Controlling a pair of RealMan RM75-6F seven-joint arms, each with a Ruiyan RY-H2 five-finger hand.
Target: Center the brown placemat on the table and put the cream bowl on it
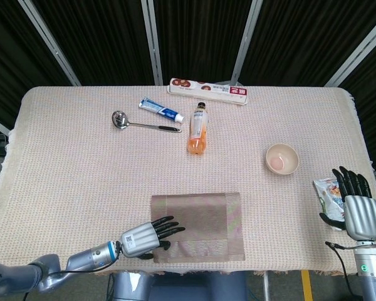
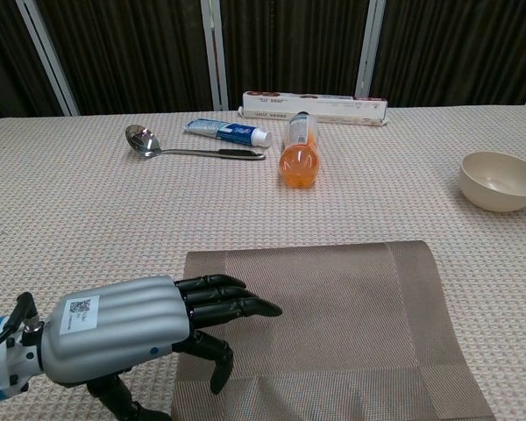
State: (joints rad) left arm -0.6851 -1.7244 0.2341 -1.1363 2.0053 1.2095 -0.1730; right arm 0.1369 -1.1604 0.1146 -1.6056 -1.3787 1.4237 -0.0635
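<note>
The left hand (image 2: 149, 329) lies flat at the near table edge, its dark fingers (image 2: 232, 307) stretched out side by side over the left border of the brown placemat (image 1: 200, 226), holding nothing. The placemat sits at the near middle of the woven tablecloth (image 1: 81, 163). Beyond it lie a metal spoon (image 1: 138, 123), a toothpaste tube (image 1: 161, 110), an orange drink bottle (image 1: 198, 129) and a long box (image 1: 208, 91). The cream bowl (image 1: 282, 158) stands upright to the right, well apart from the placemat. The right hand (image 1: 358, 207) hovers spread and empty beside a snack packet (image 1: 327, 193).
</note>
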